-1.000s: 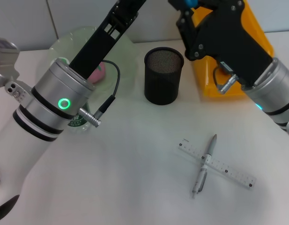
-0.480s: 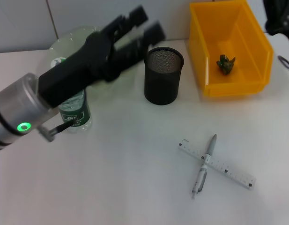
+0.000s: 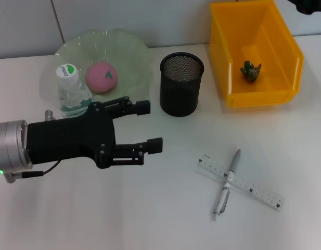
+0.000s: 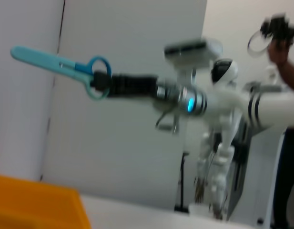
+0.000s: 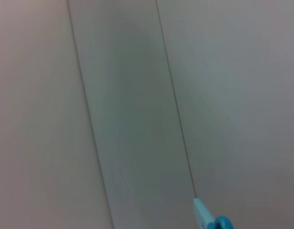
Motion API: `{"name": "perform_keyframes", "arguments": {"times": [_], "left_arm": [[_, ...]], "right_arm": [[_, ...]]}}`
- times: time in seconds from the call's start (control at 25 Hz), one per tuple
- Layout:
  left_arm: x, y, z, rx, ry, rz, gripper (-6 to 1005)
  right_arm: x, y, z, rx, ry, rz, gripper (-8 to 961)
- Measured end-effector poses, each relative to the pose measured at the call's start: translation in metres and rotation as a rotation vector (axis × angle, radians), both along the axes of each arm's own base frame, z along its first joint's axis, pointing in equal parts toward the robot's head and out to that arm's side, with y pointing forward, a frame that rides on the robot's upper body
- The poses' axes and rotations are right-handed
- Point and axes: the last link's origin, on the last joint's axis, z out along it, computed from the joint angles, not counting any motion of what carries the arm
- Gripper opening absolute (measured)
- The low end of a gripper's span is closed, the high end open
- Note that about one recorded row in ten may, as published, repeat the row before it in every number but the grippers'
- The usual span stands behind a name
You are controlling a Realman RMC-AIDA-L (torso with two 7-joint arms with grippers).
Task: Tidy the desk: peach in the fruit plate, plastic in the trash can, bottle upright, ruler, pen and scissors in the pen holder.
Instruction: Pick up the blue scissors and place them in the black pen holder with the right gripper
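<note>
Ruler (image 3: pixel 241 182): one, under one pen (image 3: pixel 226 184), crossed, near edge.
Left gripper (image 3: pixel 144 125): fingers spread, empty.
Bottle (image 3: pixel 72 91): one, upright.
Pen holder (image 3: pixel 181 84): one.
Peach (image 3: pixel 101 76): one, in fruit plate (image 3: pixel 130 52).
Trash can (image 3: pixel 284 57): holds one scrap (image 3: pixel 249 70).
Scissors (image 4: pixel 58 68): held aloft by right gripper (image 4: pixel 105 84); wrist views only.

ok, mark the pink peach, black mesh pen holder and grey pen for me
pink peach (image 3: pixel 101 76), head view, middle of the fruit
black mesh pen holder (image 3: pixel 181 94), head view, front wall
grey pen (image 3: pixel 228 183), head view, mid-barrel where it crosses the ruler
</note>
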Motion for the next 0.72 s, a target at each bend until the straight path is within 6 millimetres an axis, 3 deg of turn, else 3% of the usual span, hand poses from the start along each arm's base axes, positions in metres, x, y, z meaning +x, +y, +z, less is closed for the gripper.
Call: {"name": "perform_keyframes", "arguments": {"times": [0.08,0.12,0.28,0.32,0.56,0.72], "left_arm": [[-0.006,0.002,0.000,0.020,0.020,0.021,859],[-0.008,0.003,0.001,0.028,0.024,0.030,859],[-0.014,0.003,0.004,0.048,0.021,0.050,859],[-0.014,0.002,0.004,0.048,0.017,0.049,860],[-0.015,-0.003,-0.002,0.018,0.046,0.038,860],[-0.020,-0.008,-0.006,-0.018,0.091,0.026,860]], "right_arm": [[-0.005,0.004,0.006,-0.039,-0.022,-0.029,100],[-0.021,0.011,0.021,-0.098,-0.078,-0.084,100],[-0.042,0.016,0.037,-0.163,-0.177,-0.159,103],[-0.058,0.021,0.043,-0.212,-0.250,-0.207,104],[-0.091,0.032,0.046,-0.319,-0.412,-0.281,108],[-0.116,0.047,0.026,-0.396,-0.657,-0.385,111]]}}
